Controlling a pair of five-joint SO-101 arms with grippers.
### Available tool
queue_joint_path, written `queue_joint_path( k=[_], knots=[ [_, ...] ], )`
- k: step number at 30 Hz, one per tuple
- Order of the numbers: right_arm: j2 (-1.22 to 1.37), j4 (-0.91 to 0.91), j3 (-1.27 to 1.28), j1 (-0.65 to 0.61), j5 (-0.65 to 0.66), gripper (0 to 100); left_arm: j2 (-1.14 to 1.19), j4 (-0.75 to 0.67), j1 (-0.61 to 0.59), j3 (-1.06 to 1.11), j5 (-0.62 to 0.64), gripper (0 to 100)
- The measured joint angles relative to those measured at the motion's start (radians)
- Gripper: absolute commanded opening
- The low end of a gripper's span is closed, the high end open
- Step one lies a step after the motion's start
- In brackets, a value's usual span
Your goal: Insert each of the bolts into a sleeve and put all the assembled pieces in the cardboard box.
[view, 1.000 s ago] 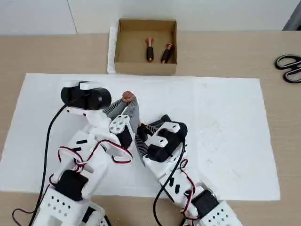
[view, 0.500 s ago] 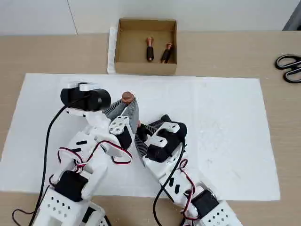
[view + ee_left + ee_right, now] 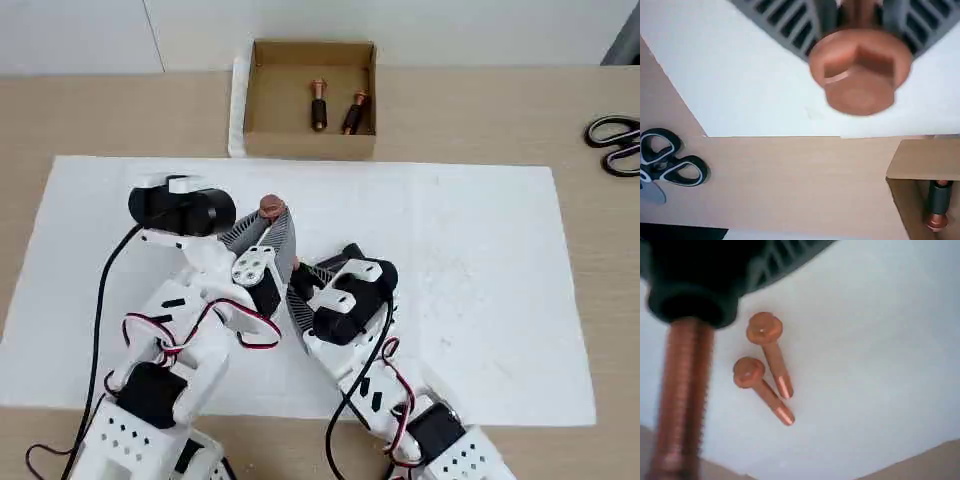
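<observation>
On the worktop (image 3: 100,110) I see a white sheet (image 3: 450,280). The cardboard box (image 3: 300,145) holds two done pieces (image 3: 318,105). My left fingers (image 3: 283,240) squeeze a bolt (image 3: 860,70); my right fingers (image 3: 298,300) grip the sleeve (image 3: 687,300). Two loose bolts (image 3: 765,352) lie on the sheet.

I'm looking down at the cardboard box (image 3: 280,100) sitting at the far edge of the table (image 3: 100,110), just behind the white sheet (image 3: 470,260), with an assembled piece (image 3: 318,103) lying in it beside a second piece (image 3: 355,112). The scissors (image 3: 613,143) are lying off the sheet at the far right. My left gripper (image 3: 270,215) is holding a bolt (image 3: 271,207) over the sheet in front of the box. My right gripper (image 3: 298,280) is sitting just beside it, nearer me, gripping a sleeve (image 3: 690,290). One loose bolt (image 3: 765,347) is lying close by another loose bolt (image 3: 762,390) on the sheet below.
</observation>
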Motion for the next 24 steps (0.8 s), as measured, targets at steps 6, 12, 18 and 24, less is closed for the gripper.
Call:
queue_joint_path(
  k=[6,12,18,24],
  knots=[
    [-0.002,0.0,0.0,0.0,0.0,0.4,0.002,0.035,0.009,-0.014,0.0,1],
    [-0.002,0.0,0.0,0.0,0.0,0.4,0.002,0.037,0.009,-0.014,0.0,1],
    [-0.002,0.0,0.0,-0.002,0.0,0.4,0.002,0.037,0.011,0.008,0.0,1],
    [0.0,0.0,0.0,-0.002,0.002,0.4,0.002,0.037,0.012,0.034,-0.02,1]
  ],
)
